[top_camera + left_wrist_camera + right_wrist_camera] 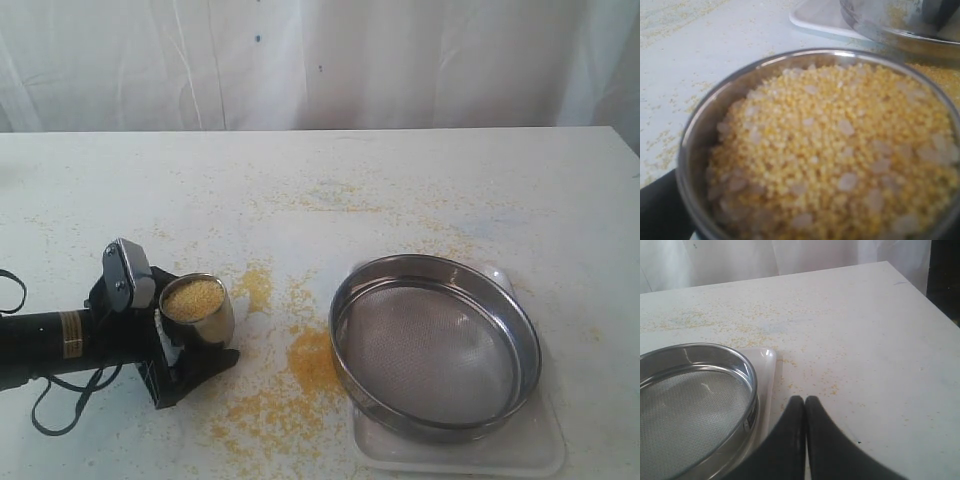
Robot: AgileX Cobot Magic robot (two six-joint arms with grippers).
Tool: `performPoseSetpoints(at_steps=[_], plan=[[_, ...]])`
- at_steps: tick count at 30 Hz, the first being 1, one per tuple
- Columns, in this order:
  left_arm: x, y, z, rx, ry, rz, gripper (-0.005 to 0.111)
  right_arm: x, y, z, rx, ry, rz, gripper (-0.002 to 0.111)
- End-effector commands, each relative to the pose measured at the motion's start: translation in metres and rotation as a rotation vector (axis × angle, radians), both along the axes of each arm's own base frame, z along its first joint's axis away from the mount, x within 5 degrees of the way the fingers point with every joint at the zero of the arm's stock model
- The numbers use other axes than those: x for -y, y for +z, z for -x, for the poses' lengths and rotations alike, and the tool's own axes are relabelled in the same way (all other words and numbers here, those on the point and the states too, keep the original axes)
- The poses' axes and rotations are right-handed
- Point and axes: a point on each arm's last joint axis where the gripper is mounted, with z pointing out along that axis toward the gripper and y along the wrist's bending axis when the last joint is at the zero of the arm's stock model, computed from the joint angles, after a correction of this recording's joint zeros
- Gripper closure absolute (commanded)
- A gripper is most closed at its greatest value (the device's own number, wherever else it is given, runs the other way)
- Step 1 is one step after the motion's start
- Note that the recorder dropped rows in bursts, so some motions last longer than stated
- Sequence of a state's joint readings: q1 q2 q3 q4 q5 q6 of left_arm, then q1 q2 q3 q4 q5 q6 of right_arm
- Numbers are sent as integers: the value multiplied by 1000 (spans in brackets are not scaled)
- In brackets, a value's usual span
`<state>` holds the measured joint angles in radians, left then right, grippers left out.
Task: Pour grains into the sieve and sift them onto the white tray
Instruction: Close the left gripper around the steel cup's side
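A small steel cup point(212, 322) brim-full of yellow-beige grains point(192, 298) stands at the table's front left, with my left gripper point(200, 338) open around it. The left wrist view is filled by the grains point(840, 150); one black finger point(660, 210) shows beside the cup wall. The sieve point(435, 345) rests on the white tray point(520, 452) at the front right, and its mesh looks bare. My right gripper point(805, 399) is shut on nothing, just off the tray point(763, 365) beside the sieve point(685, 410). It is out of the exterior view.
Spilled grains point(310, 362) lie in patches on the white table between cup and sieve, with thinner scatter further back point(340, 205). A white curtain hangs behind the table. The table's right edge point(925, 300) runs near the right gripper.
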<state>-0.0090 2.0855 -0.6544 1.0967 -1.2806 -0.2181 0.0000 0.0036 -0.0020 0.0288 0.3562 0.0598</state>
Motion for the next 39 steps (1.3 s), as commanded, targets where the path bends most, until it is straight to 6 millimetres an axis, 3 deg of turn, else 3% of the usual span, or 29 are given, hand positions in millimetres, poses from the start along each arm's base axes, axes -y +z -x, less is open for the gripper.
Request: performPoseSetpoints(at_steps=[1, 10, 22, 25, 34, 35, 39], plan=[[-1, -14, 2, -19, -13, -81, 2, 0, 0, 0, 7, 0, 0, 108], [-3, -25, 2, -39, 14, -89, 2, 0, 0, 0, 7, 0, 0, 108], [-4, -25, 1, -20, 27, -101, 6, 0, 0, 0, 7, 0, 0, 108], [-4, -25, 1, -20, 27, -101, 23, 0, 0, 0, 7, 0, 0, 108], [-4, -25, 1, 16, 6, -127, 101, 0, 0, 0, 7, 0, 0, 108], [-4, -25, 1, 29, -2, -137, 106, 0, 0, 0, 7, 0, 0, 108], [-4, -25, 1, 30, -1, -137, 107, 0, 0, 0, 7, 0, 0, 108]])
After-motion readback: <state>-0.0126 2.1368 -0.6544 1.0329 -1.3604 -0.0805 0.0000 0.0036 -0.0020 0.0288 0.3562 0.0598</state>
